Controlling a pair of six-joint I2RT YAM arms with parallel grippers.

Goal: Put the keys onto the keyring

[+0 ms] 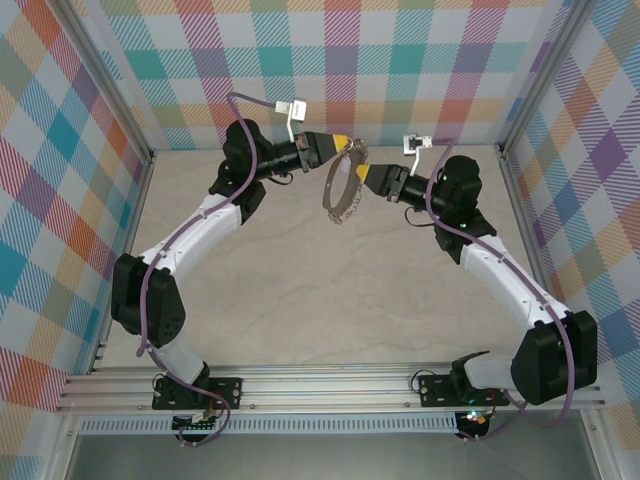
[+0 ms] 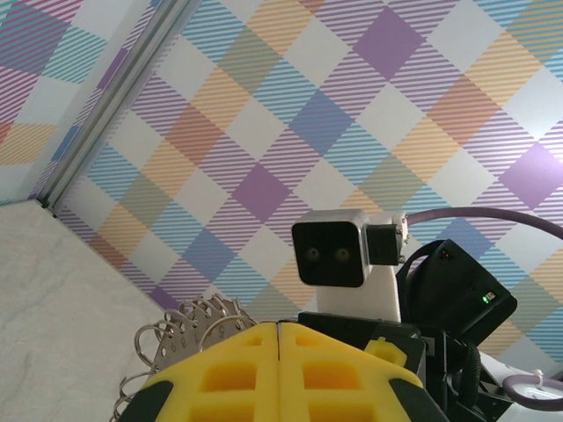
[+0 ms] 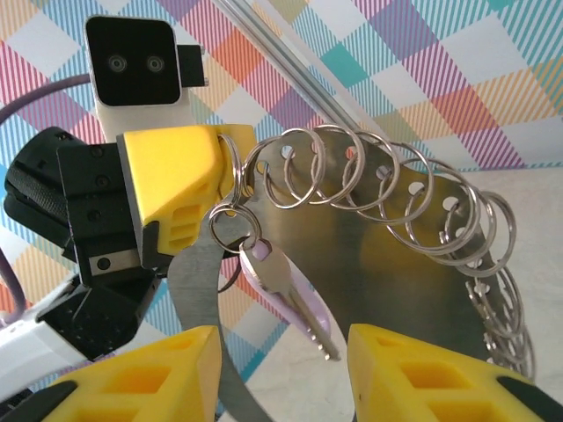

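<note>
Keys (image 3: pixel 286 286) are seen hung on a split ring between the right gripper's (image 3: pixel 283 345) spread fingers, the keyring (image 3: pixel 413 220) clamped by the left gripper (image 1: pixel 340 145); threading isn't done yet, so a grip on the key is called for.

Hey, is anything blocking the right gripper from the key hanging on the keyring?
Nothing visible. The key hangs straight ahead of the right gripper, between its spread fingers; the keyring band only runs beside it.
</note>
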